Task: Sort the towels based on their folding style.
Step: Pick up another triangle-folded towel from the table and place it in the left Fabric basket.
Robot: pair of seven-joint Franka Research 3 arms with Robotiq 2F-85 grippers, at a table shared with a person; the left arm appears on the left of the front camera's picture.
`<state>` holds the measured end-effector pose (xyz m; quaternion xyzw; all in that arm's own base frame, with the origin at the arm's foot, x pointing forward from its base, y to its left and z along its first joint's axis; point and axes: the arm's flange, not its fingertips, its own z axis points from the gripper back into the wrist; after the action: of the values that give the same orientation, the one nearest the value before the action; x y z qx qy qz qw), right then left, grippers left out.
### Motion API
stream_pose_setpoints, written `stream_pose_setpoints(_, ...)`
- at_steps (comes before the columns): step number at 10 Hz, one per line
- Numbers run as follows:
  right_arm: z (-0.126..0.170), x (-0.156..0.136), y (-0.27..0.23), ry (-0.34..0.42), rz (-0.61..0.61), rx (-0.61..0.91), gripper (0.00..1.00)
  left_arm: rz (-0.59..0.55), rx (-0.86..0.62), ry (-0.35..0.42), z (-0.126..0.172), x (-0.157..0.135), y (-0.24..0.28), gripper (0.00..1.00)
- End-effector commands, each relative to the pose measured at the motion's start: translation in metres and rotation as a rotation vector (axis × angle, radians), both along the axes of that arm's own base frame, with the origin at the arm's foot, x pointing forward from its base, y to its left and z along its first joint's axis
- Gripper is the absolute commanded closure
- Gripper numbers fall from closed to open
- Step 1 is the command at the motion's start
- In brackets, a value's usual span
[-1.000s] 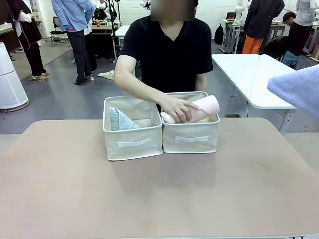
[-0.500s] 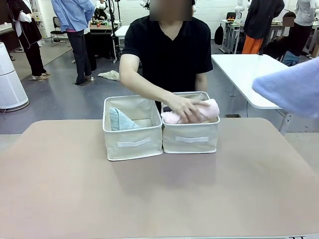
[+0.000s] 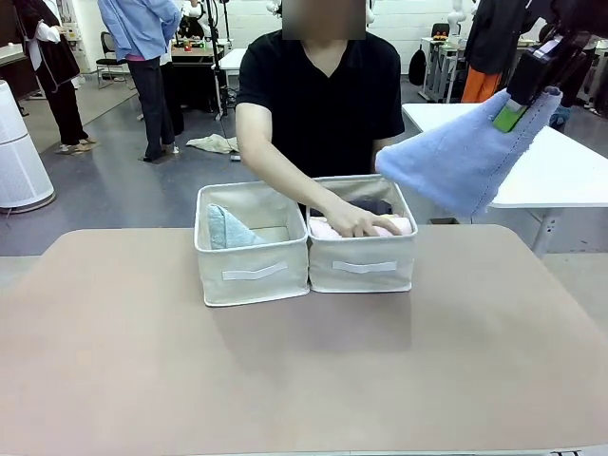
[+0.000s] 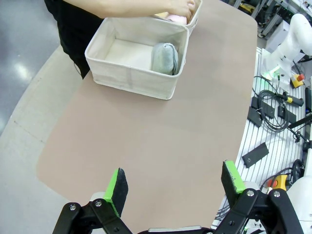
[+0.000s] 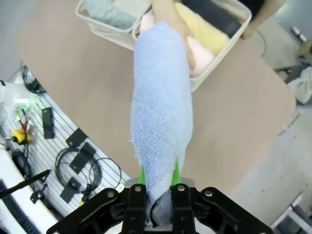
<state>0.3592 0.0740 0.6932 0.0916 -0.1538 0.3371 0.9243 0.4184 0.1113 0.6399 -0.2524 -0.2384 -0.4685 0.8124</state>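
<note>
My right gripper (image 3: 518, 106) (image 5: 158, 176) is shut on the narrow end of the periwinkle-blue cone towel (image 3: 461, 157) (image 5: 160, 105), holding it in the air above and right of the bins. The pale mint cone towel (image 3: 224, 227) (image 4: 165, 57) lies in the left bin (image 3: 253, 274) (image 4: 131, 75). In the right bin (image 3: 365, 266) lie the pink roll (image 3: 391, 226) (image 5: 199, 56), the yellow roll (image 5: 204, 30) and the dark grey roll (image 3: 372, 204) (image 5: 213, 14). A person's hand (image 3: 353, 220) presses on the pink roll. My left gripper (image 4: 175, 187) hangs open over the table, with nothing between its fingers.
The tan table (image 3: 285, 370) spreads in front of the bins. A person in a black shirt (image 3: 323, 95) stands at the far side. A white table (image 3: 560, 171) stands behind at the right. Cables and boxes (image 4: 273, 112) lie beside the table.
My right gripper has carried the blue cone towel leftward and into fuller view, toward the bins. The person's hand has pushed the pink roll down into the right bin.
</note>
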Motion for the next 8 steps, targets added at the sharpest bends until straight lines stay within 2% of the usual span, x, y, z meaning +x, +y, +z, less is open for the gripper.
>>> stream_pose_setpoints(1, 0.0009, -0.0088, 0.0014, 0.004, 0.013, -0.002, 1.0, 0.005, -0.005, -0.009, -0.0002, 0.0001, -0.0021, 0.0)
stream_pose_setpoints(8, 0.0009, -0.0088, 0.0014, 0.004, 0.013, -0.002, 1.0, 0.005, -0.005, -0.009, -0.0002, 0.0001, -0.0021, 0.0)
